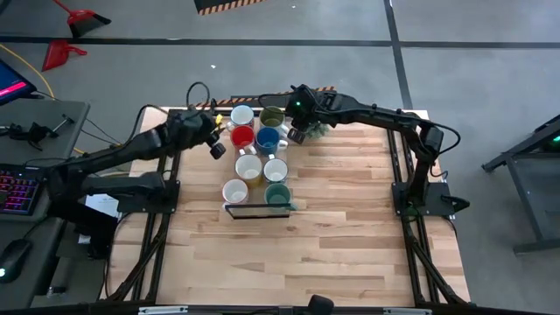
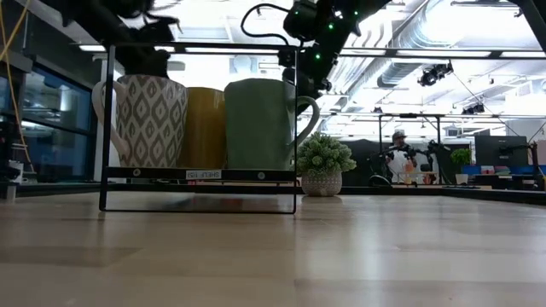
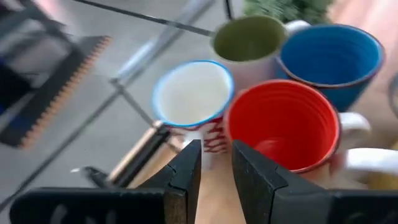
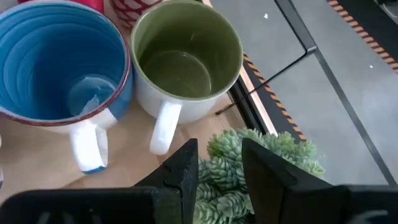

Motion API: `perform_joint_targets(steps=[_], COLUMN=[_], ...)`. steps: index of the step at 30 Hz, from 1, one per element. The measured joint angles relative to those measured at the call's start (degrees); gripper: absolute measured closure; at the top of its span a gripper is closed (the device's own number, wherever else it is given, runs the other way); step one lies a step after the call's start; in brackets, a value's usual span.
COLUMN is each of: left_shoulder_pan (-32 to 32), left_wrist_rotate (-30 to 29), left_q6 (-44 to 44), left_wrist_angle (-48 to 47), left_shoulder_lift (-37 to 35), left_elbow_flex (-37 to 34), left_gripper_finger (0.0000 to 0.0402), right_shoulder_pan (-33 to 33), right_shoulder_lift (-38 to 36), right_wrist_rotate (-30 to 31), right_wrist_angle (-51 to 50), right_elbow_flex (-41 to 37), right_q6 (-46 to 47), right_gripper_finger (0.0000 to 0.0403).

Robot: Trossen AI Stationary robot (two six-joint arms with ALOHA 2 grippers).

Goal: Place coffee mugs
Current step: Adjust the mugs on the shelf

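- My left gripper (image 1: 216,147) hangs over the far left part of the table (image 1: 350,254), just left of the red mug (image 1: 242,136); its two fingers (image 3: 186,171) stand a narrow gap apart and hold nothing.
- Past those fingers, the left wrist view shows the red mug (image 3: 283,124) closest, a white mug with a blue rim and red pattern (image 3: 194,94) beside it, and the blue mug (image 3: 333,59) and olive green mug (image 3: 249,38) behind.
- My right gripper (image 1: 297,133) reaches in from the right over the table's far edge, just right of the olive green mug (image 1: 272,116) and above the small potted plant (image 1: 317,129); its fingers (image 4: 180,168) are also slightly parted and empty.
- From the right wrist, the olive green mug (image 4: 185,59) and blue mug (image 4: 59,62) sit side by side, handles toward the gripper, with the plant's leaves (image 4: 273,149) directly beneath the fingers.
- The eight mugs cluster at the far middle of the table in rows: white and olive green farthest, red and blue next, a yellow-lined mug (image 1: 248,166) and a white mug (image 1: 276,169) behind a thin black frame (image 1: 259,208), and a white mug (image 1: 234,191) and teal mug (image 1: 277,194) nearest.
- At table height, a patterned mug (image 2: 147,119), a yellow mug (image 2: 205,128) and a green mug (image 2: 260,124) stand inside the black frame (image 2: 107,128), the plant (image 2: 322,164) just right of them.
- A person (image 2: 398,153) stands far off in the room behind.
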Motion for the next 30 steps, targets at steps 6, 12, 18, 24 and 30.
perform_joint_targets(steps=[6, 12, 18, 24, 30], left_shoulder_pan=[10.0, 13.7, 13.7, 13.6, 13.6], left_wrist_rotate=[18.7, 22.8, 19.7, 17.7, 16.4], left_q6=[2.0, 1.5, 1.5, 1.4, -3.2], left_wrist_angle=[-1.6, -2.8, -3.2, -5.0, -5.3], left_shoulder_lift=[5.1, 6.3, 6.3, 6.3, 6.8], left_elbow_flex=[1.9, 1.9, 1.9, 1.6, 1.6], left_gripper_finger=[0.0323, 0.0323, 0.0323, 0.0323, 0.0323], right_shoulder_pan=[0.0, 0.0, 0.0, -0.1, -0.1], right_shoulder_lift=[0.0, 0.0, 0.0, 0.0, 0.0], right_wrist_rotate=[-0.4, -0.4, -0.4, -0.4, 0.3], right_wrist_angle=[0.4, 0.8, 0.8, 1.1, 1.6], right_elbow_flex=[0.0, 0.0, 0.0, 0.0, 0.0], right_q6=[-0.5, -0.6, -1.0, -1.0, 3.2], right_gripper_finger=[0.03, 0.03, 0.03, 0.03, 0.03])
